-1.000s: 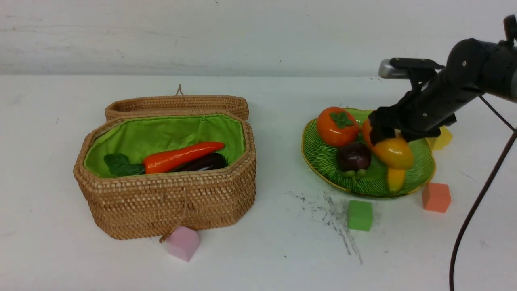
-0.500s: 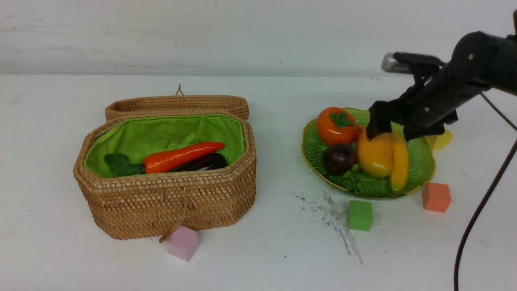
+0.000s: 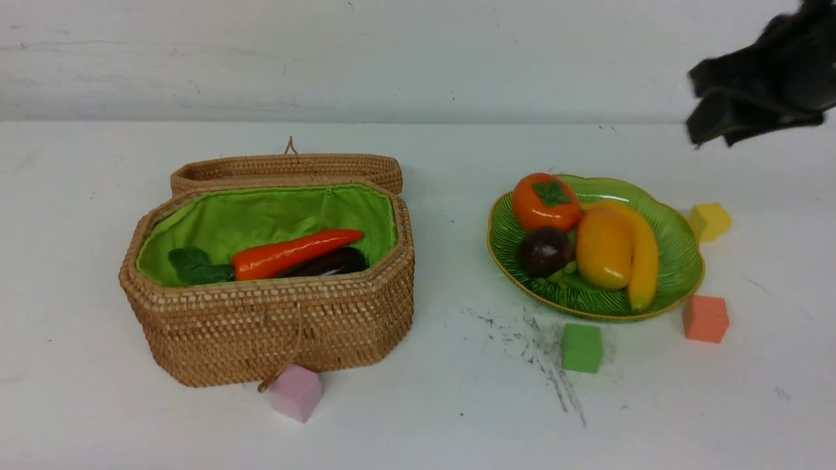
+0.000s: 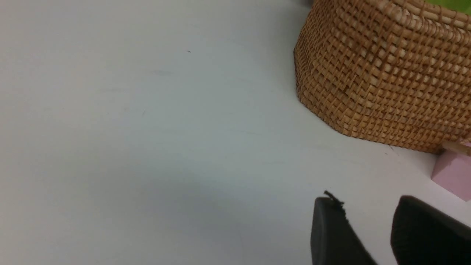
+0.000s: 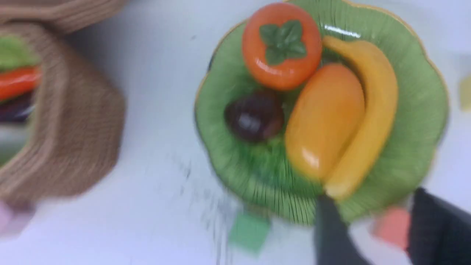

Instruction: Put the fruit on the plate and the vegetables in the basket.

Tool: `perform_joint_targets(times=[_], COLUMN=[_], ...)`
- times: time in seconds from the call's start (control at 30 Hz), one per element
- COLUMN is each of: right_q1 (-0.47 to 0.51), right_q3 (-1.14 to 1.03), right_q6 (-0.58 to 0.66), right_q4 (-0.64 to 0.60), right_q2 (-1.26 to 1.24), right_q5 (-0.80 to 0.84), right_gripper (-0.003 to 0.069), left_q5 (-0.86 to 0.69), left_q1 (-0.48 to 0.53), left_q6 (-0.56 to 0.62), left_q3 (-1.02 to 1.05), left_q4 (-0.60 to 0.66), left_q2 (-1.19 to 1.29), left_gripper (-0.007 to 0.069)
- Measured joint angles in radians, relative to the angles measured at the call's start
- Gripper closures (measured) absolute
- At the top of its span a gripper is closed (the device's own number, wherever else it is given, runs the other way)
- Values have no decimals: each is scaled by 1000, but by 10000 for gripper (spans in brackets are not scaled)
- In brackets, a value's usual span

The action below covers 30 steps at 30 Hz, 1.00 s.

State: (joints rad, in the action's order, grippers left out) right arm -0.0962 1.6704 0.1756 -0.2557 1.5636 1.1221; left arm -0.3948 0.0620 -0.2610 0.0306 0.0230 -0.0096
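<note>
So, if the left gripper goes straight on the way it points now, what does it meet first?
Judging from the wrist view, the left gripper points over bare table toward the basket wall. The pink cube sits just off that line. Depth is unclear, so the basket is only the likely first contact.

Basket (image 3: 274, 326): set on the table's (image 3: 418, 424) left, lid (image 3: 287, 171) laid open behind it.
In basket: carrot (image 3: 294, 253) laid over eggplant (image 3: 330, 263).
Plate (image 3: 679, 261): placed right of basket.
On plate: persimmon (image 3: 545, 202) behind mangosteen (image 3: 545, 251); mango (image 3: 604, 248) between mangosteen and banana (image 3: 645, 258).
</note>
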Motion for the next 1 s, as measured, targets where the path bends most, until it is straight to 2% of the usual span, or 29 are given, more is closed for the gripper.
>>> perform_joint_targets(times=[0.13,0.2,0.23,0.37,0.53,0.73,1.0], right_q1=[0,0,0,0,0,0,0], right_q3=[-124,-220,-233,-532,-730,-832,-854], right_q6=[-59,-90,-94,-128,-129,-129,-129], right_q4=[94,114,116,120,125,119,103], right_q2=[-165,-243,-243,-457,-642,-784,-904], right_q5=[105,107,106,41,-20,-63,17], right_gripper=[605,656,656,667,667,667,666], left_q5=[0,0,0,0,0,0,0], left_q1=[0,0,0,0,0,0,0], left_q6=[0,0,0,0,0,0,0], left_q3=[0,0,0,0,0,0,0], left_q4=[0,0,0,0,0,0,0], left_q2=[0,0,0,0,0,0,0], left_gripper=[386,386,386,386,386,386,386])
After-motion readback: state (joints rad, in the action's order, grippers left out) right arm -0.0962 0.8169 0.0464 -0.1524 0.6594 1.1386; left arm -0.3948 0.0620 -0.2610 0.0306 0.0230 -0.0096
